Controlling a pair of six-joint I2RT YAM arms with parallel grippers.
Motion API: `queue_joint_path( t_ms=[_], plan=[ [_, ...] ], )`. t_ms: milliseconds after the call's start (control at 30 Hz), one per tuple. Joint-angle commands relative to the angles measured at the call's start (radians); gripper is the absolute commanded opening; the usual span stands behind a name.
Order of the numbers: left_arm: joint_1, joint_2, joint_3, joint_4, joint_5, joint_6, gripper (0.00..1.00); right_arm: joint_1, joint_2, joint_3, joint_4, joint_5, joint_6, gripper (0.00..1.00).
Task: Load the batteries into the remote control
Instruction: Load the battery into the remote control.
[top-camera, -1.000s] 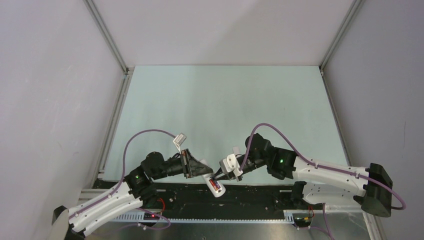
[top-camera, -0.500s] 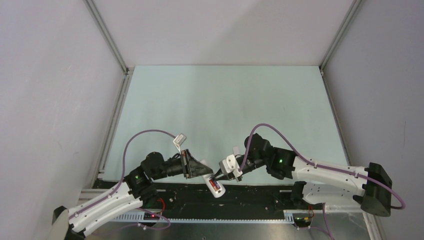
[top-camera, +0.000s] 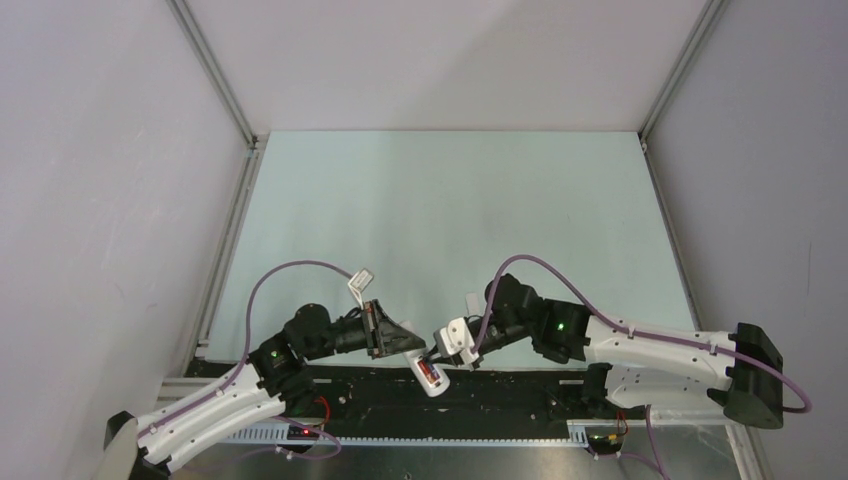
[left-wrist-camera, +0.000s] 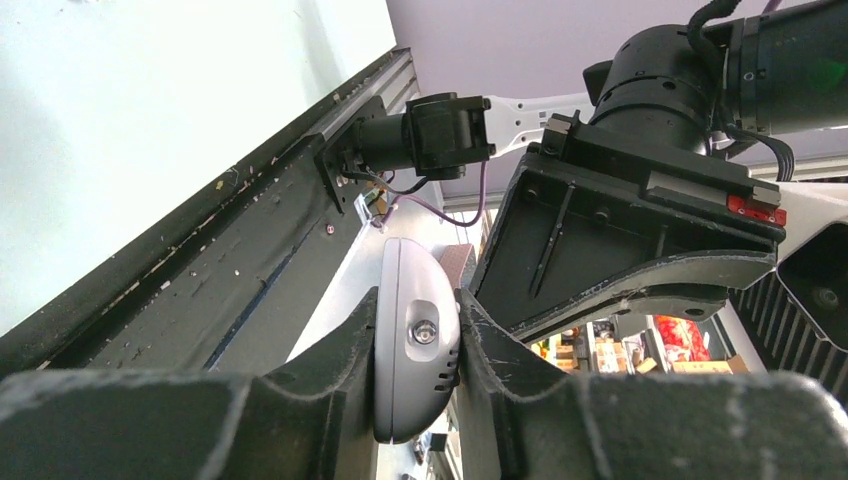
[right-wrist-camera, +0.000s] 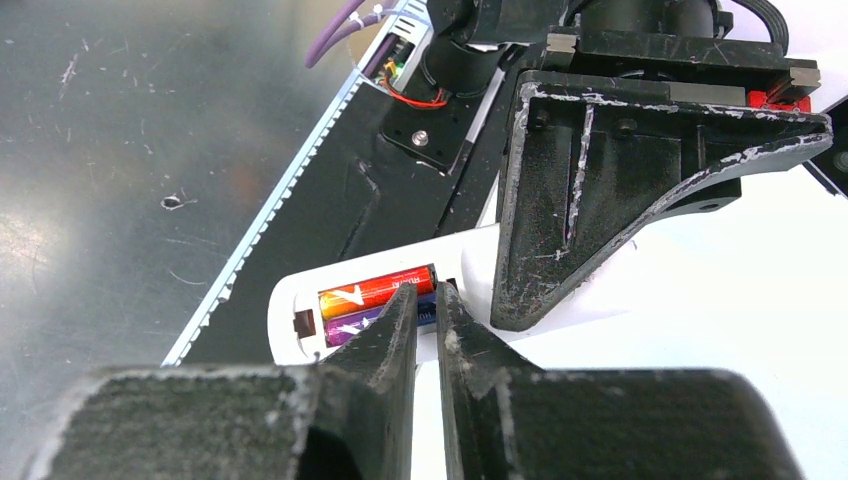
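Observation:
My left gripper (left-wrist-camera: 415, 345) is shut on the remote control (left-wrist-camera: 413, 350), a white handset clamped edge-on between its pads. From above, the remote (top-camera: 429, 377) juts out past the table's near edge, over the black rail. Its open bay faces the right wrist view. Both batteries lie in it side by side, the red-orange one (right-wrist-camera: 375, 291) above the dark blue-purple one (right-wrist-camera: 352, 325). My right gripper (right-wrist-camera: 427, 292) is all but shut, with only a thin slit and nothing between the fingers. Its tips rest at the batteries' right end.
The pale green tabletop (top-camera: 450, 210) stretches away behind both arms. A black rail (top-camera: 500, 385) runs along the near edge, with a scratched metal plate (right-wrist-camera: 120, 150) below it. The left gripper's black finger (right-wrist-camera: 600, 200) stands close on the right of my right fingertips.
The right gripper has stayed at the remote's bay, and its fingers have narrowed slightly. The left gripper and remote have stayed put.

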Motion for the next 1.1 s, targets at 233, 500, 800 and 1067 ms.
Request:
queue_joint_path(
  t_ms=[233, 500, 800, 1067],
  plan=[
    [0.001, -0.034, 0.038, 0.173, -0.014, -0.077, 0.0, 0.082, 0.013, -0.044, -0.137, 0.187, -0.025, 0.14],
    [0.001, -0.038, 0.028, 0.19, -0.021, -0.091, 0.0, 0.119, 0.003, -0.044, -0.149, 0.249, -0.023, 0.14],
    [0.002, -0.021, -0.005, 0.191, -0.045, -0.06, 0.0, 0.122, -0.137, -0.102, 0.015, 0.29, 0.082, 0.36],
    [0.002, 0.035, -0.005, 0.191, -0.066, 0.019, 0.0, 0.123, -0.286, -0.135, 0.201, 0.316, 0.293, 0.55]
  ],
)
